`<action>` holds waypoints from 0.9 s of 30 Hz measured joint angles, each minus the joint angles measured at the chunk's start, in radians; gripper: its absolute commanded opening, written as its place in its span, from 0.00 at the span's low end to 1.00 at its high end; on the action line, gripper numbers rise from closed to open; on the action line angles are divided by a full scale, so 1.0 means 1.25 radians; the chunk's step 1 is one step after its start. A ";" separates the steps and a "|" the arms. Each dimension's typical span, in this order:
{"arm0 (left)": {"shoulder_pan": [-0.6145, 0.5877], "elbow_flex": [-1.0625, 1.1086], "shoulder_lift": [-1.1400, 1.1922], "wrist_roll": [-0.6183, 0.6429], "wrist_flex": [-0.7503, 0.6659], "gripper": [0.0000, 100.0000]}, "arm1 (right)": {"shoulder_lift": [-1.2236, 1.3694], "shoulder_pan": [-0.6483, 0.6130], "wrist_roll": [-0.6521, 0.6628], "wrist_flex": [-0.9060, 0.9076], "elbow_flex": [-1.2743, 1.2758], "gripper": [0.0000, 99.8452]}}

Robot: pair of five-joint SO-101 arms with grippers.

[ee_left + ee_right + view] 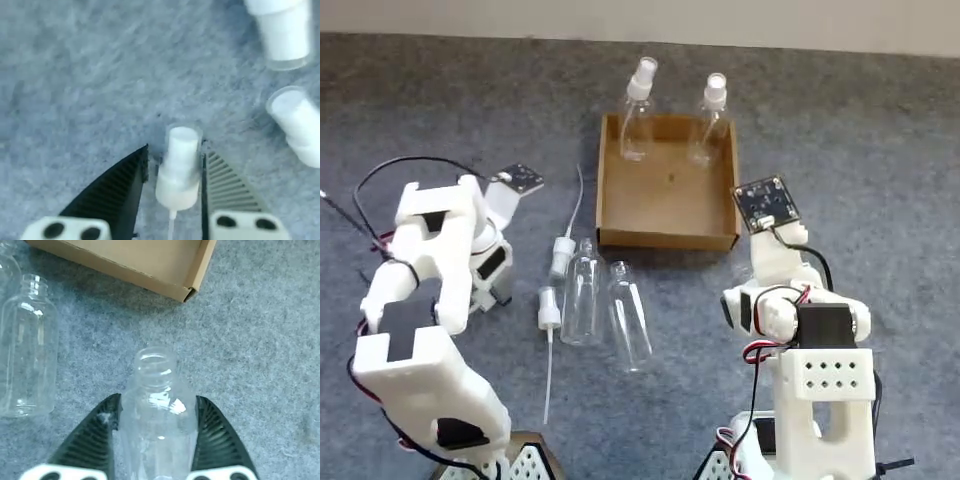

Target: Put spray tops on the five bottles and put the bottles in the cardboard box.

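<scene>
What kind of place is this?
Probably a robot lab or workshop table. Two white robot arms sit on grey carpet, practising with clear bottles and a cardboard box.

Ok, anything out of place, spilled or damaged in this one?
Nothing stands out. Two open bottles lie on the carpet beside loose spray tops; the box looks intact, nothing spilled.
</scene>
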 measured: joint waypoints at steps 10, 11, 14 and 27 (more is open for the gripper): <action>-0.042 0.000 0.000 -0.031 0.000 0.01 | 0.000 0.000 0.000 0.004 0.000 0.00; -0.042 0.000 0.000 -0.031 0.000 0.01 | 0.000 0.000 0.000 0.004 0.000 0.00; -0.042 -0.020 -0.010 0.007 0.004 0.01 | 0.000 0.000 0.000 0.004 0.000 0.00; 0.044 -0.193 -0.415 0.188 0.161 0.01 | 0.000 -0.058 0.000 -0.043 0.000 0.00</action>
